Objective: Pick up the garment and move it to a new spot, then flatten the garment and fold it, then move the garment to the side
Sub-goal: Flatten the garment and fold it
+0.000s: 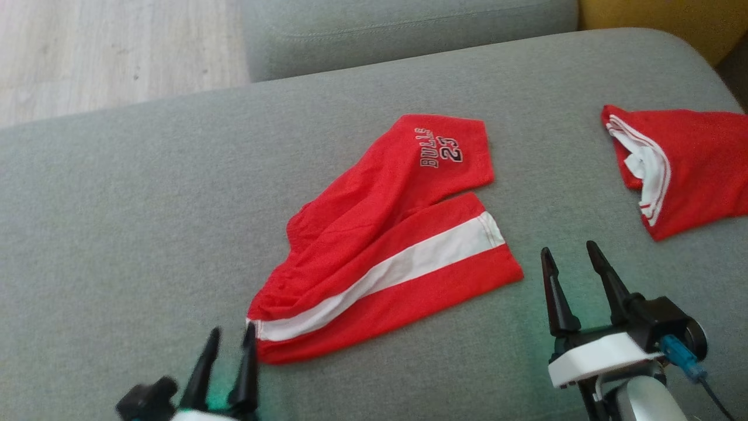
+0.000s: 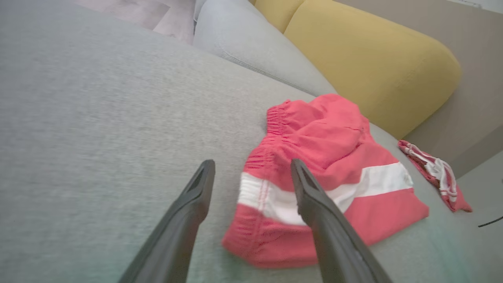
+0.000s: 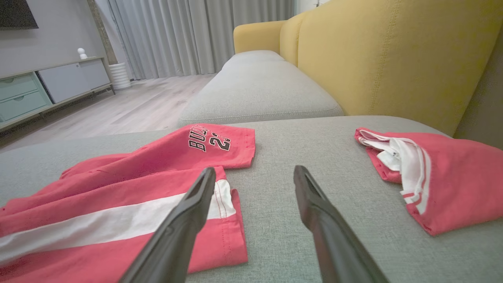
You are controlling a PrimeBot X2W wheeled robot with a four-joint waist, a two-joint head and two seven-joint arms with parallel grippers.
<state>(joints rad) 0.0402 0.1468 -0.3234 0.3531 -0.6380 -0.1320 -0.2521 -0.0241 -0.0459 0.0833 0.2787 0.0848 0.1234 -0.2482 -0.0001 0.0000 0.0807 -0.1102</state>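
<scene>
1. Grey sofa seat cushion [image 1: 146, 193] serves as the work surface, and a yellow backrest [image 3: 393, 59] is seen beyond it in the right wrist view.
2. Red Bulls shorts [image 1: 385, 245] are laid on that cushion. Their elastic waistband [image 2: 257, 188] lies just ahead of the left gripper [image 1: 233, 328], and the leg hems lie near the right gripper [image 1: 568, 248], on its left.
3. The left fingers are held apart with nothing gripped. The right fingers are spread wide and empty over bare cushion.
4. A second red garment [image 1: 689, 169] lies to the right of the right fingers, apart from the shorts.
5. Flattening is judged to be the step in hand, since the upper leg is rumpled and splayed away from the striped one.
6. For the next move, waistband and hem would probably need to be pinched and drawn taut, so that the legs are aligned before folding.
</scene>
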